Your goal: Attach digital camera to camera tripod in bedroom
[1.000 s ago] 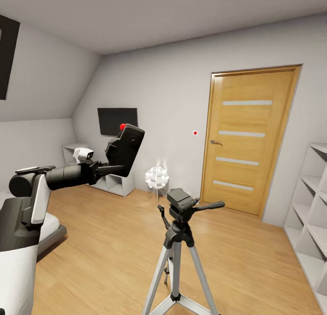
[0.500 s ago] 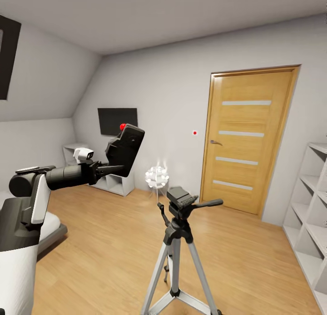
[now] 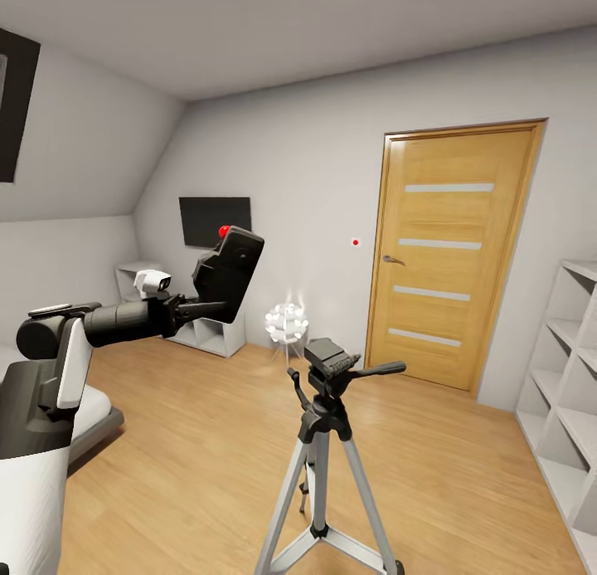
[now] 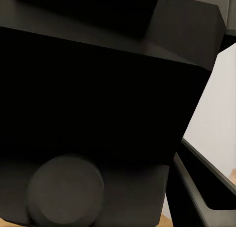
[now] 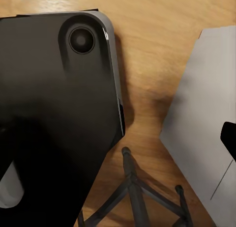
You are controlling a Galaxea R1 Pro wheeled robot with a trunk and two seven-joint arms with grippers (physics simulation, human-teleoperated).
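The left arm is reaching out across the left half of the head view, and the left gripper [image 3: 201, 308] is clamping the digital camera [image 3: 230, 274] by its lower edge, holding it up in the air, tilted, with the round red button [image 3: 224, 231] sitting at its top. In the left wrist view the digital camera [image 4: 98, 109] is pressing right up against the lens, its stubby lens cap [image 4: 64, 191] at 7 o'clock and one dark finger [image 4: 201, 185] showing at 4 o'clock.

The camera tripod [image 3: 325, 442] is standing on the light wood floor [image 3: 182, 450] at 6 o'clock in the head view, well apart from the held camera and lower than it. Its black pan head [image 3: 330, 359] is sitting bare on top, the side handle [image 3: 377, 368] sticking out toward 3 o'clock, the silver legs spreading below.

Around the bedroom: the oak door [image 3: 452, 255] with frosted strips is standing shut at 2 o'clock, white cube shelves [image 3: 568, 384] at 4 o'clock, a dark wall screen [image 3: 214, 220] behind the camera, a glowing white ball lamp [image 3: 286, 322] on the floor beyond the tripod.

In the right wrist view a glossy black panel [image 5: 54, 119] is hanging over the wood floor with thin dark tripod legs [image 5: 132, 192] below; whether the right gripper is open or closed, I cannot tell.
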